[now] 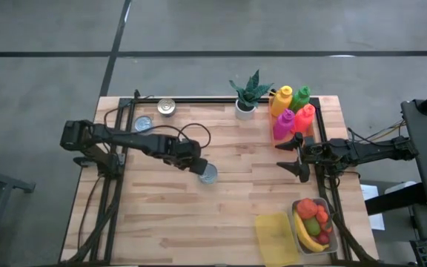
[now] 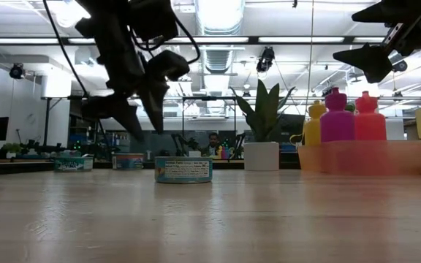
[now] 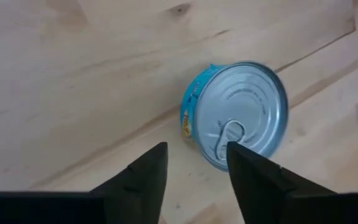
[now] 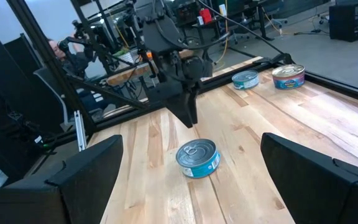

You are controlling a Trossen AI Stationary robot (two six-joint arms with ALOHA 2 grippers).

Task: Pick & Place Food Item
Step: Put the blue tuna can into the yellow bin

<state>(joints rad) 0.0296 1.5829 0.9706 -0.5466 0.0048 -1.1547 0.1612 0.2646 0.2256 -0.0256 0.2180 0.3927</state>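
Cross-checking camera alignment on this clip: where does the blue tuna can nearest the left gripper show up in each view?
High view: blue can at table centre, beside the left gripper.
Low view: centre, on the tabletop.
Left wrist view: right of centre, lid up.
Right wrist view: lower centre.
Shared landmark: the left gripper, hanging just above the can.

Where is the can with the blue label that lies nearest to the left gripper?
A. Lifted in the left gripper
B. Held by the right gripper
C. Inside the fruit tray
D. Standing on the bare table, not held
D: the can stands flat on the table, and the left gripper hangs above it without gripping it.
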